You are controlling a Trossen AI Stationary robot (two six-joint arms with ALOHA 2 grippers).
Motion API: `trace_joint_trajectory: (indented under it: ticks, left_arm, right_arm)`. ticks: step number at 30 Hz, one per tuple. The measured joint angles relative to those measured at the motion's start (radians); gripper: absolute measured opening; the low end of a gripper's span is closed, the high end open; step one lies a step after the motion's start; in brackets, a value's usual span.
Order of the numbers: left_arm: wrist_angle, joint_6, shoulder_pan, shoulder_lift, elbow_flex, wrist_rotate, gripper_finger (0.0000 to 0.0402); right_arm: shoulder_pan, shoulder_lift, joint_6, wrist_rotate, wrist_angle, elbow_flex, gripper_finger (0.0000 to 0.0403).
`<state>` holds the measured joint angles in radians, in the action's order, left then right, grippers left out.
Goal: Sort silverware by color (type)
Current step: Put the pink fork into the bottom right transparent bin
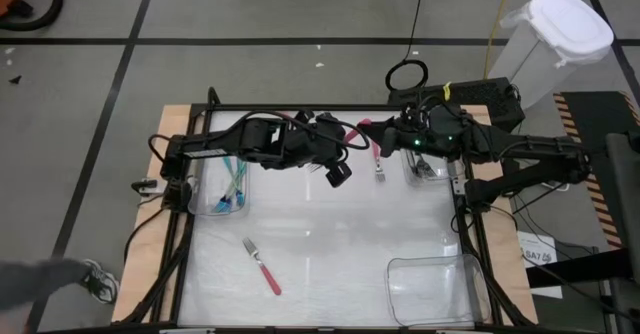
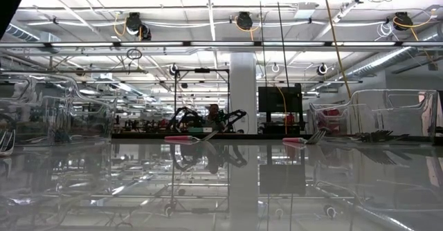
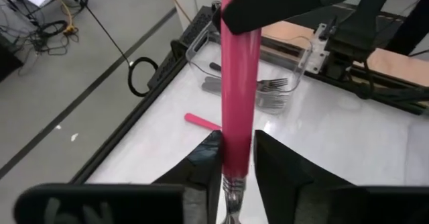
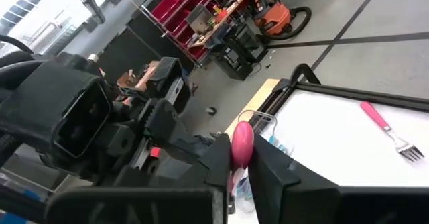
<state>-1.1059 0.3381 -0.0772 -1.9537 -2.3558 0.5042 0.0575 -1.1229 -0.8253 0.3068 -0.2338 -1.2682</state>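
- Pink handle in mid-air: we have a pink fork (image 3: 240,90) held above the bench (image 1: 330,244) at about twelve o'clock, spanning the gap between the two arms, so this looks to us like a hand-over.
- Our left gripper (image 3: 234,158) has its jaws opening around that fork near the metal neck; in the left wrist view the handle runs straight up between them.
- Our right gripper (image 4: 236,165) has its jaws closed around the rounded handle tip, which pokes up between the dark fingers (image 4: 271,167) in the right wrist view.
- Handle tip still gripped: our guess is that the fork is held level so one arm can let go without dropping it.
- Teal forks (image 1: 233,189) sit in the clear bin (image 1: 200,202) at nine o'clock, under the left arm, so colours are being kept apart there.
- Dark forks (image 3: 265,93) lie in another clear bin (image 3: 305,60) at about one o'clock, beside the right arm.
- One more pink fork (image 1: 379,161) lies loose on the bench at twelve o'clock, just below the hand-over.
- Another loose pink fork (image 1: 263,266) rests at seven o'clock, well apart from everything.
- At five o'clock stands a further clear bin (image 1: 400,294); we see no cutlery in it, and it may be where the pinks are headed.
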Motion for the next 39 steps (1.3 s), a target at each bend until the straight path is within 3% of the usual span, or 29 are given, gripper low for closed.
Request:
trace_joint_trajectory:
  ticks: [3,10,24,30,35,39]
  left_arm:
    - [-0.005,0.005,0.002,0.003,0.0,-0.034,0.0112]
    - [-0.011,-0.019,0.039,0.075,0.0,-0.218,0.0185]
    - [-0.038,-0.371,0.123,0.228,0.0,-0.189,0.019]
    - [-0.247,-0.199,0.13,0.256,0.0,-0.069,0.0191]
    - [-0.451,-0.076,0.152,0.281,-0.001,-0.066,0.0191]
    - [-0.442,-0.028,0.155,0.318,0.002,-0.093,0.0191]
  right_arm:
    - [0.008,0.001,0.005,-0.002,-0.005,0.0,0.0027]
    - [0.035,0.039,0.018,0.018,-0.006,0.0,0.0027]
    - [0.1,0.148,0.077,0.005,-0.055,0.0,0.0027]
    - [0.118,0.18,0.086,-0.023,-0.056,0.0,0.0027]
    - [0.127,0.193,0.094,-0.079,-0.057,0.0,0.0027]
    - [0.127,0.199,0.106,-0.115,-0.06,0.0,0.0027]
